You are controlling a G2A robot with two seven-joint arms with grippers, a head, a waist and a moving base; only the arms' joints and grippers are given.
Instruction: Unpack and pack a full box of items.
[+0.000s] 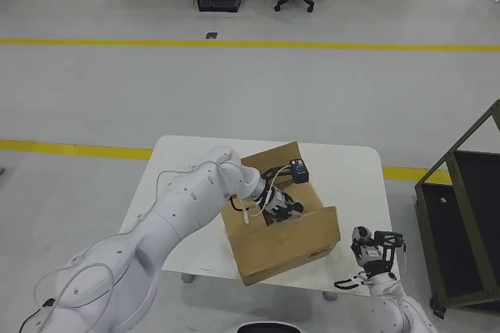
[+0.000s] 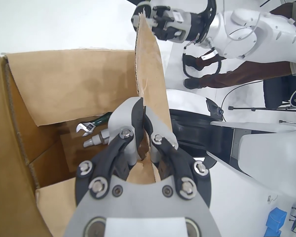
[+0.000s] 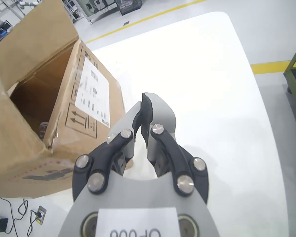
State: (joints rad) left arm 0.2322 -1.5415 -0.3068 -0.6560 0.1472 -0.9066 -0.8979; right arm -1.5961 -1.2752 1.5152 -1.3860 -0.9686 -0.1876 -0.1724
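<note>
We see left fingers pinching the box flap | right fingers closed, empty, beside the box, over worktop.

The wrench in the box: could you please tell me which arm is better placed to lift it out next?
Probably the right: the right pincer is shut on nothing beside the box, while the left pincer is clamped on a flap above the wrench.
</note>
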